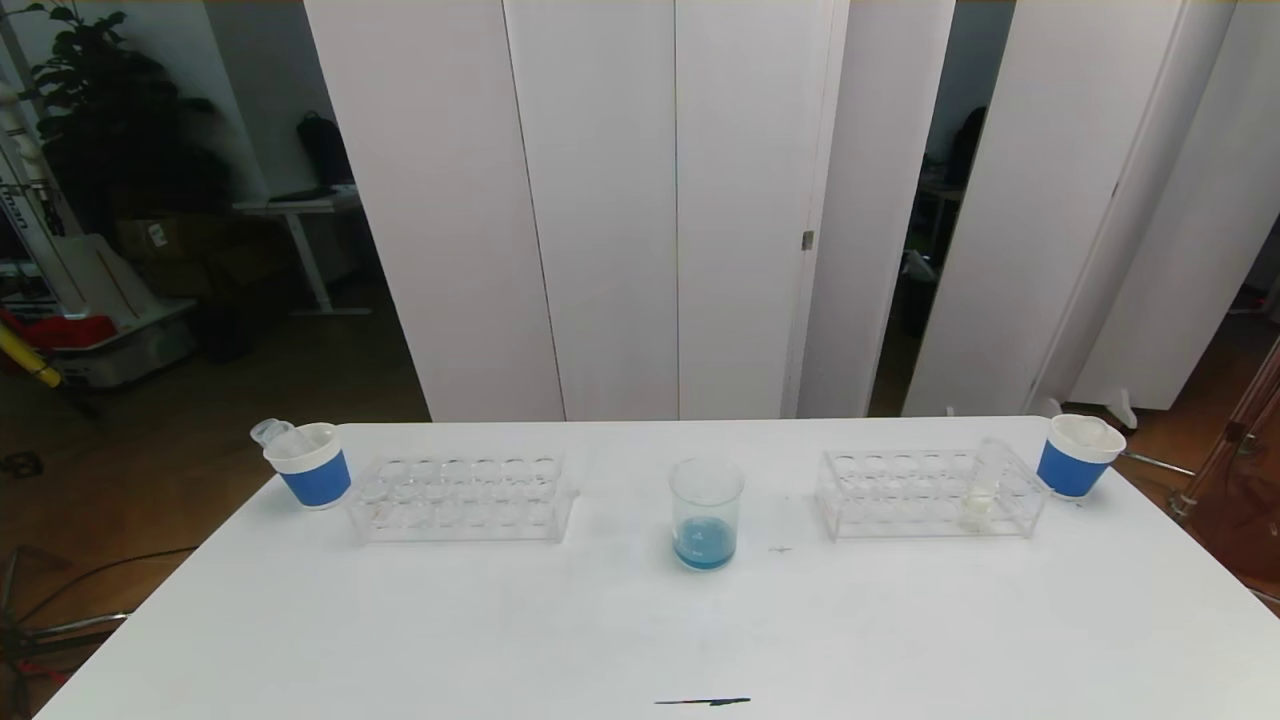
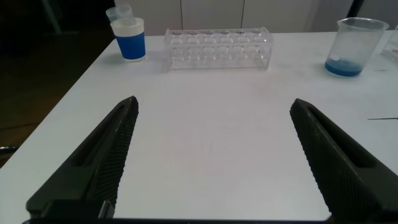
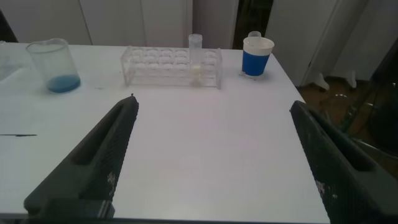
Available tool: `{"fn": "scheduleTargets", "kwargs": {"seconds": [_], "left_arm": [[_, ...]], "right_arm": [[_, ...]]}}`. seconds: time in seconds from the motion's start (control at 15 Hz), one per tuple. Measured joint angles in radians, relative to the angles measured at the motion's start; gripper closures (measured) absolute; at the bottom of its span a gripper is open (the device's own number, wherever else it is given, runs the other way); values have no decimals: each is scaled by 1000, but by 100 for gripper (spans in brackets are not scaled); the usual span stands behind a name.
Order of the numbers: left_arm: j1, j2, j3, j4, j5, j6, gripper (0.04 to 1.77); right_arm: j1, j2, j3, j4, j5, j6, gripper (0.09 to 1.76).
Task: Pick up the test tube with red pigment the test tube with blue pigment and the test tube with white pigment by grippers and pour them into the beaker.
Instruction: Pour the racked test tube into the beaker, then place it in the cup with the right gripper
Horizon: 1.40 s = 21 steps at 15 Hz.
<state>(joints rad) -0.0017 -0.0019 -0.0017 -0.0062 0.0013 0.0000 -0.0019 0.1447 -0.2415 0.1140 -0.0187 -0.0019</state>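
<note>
The beaker (image 1: 706,512) stands mid-table with blue liquid at its bottom; it also shows in the left wrist view (image 2: 353,46) and the right wrist view (image 3: 55,64). The test tube with white pigment (image 1: 984,488) stands upright in the right clear rack (image 1: 925,492), seen too in the right wrist view (image 3: 196,57). The test tubes with red and blue pigment are out of view. My left gripper (image 2: 214,102) and right gripper (image 3: 214,102) both hover open over bare table near its front edge, with nothing between their fingers. Neither arm shows in the head view.
An empty clear rack (image 1: 462,496) stands at the left. Beside it a blue-banded paper cup (image 1: 310,465) holds an empty tube (image 1: 272,432). Another such cup (image 1: 1078,455) stands at the far right corner. A dark mark (image 1: 702,702) lies near the front edge.
</note>
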Motion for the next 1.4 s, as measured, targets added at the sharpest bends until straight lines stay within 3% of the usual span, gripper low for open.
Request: {"fn": "scheduleTargets", "kwargs": {"seconds": [0.4,0.67,1.13,1.4], "left_arm": [[0,0,0,0,0,0,7],[0,1,0,-1,0,0,7],[0,1,0,0,0,0,7],[0,1,0,0,0,0,7]], "right_arm": [[-25,379,-375,-13,-1,-6,10],[-34,649,-527,-72,-5,-2,10],[-62,1113,-552,-420,0,0,10],[-57,1301,-463,-646,-1,-2,10]]}}
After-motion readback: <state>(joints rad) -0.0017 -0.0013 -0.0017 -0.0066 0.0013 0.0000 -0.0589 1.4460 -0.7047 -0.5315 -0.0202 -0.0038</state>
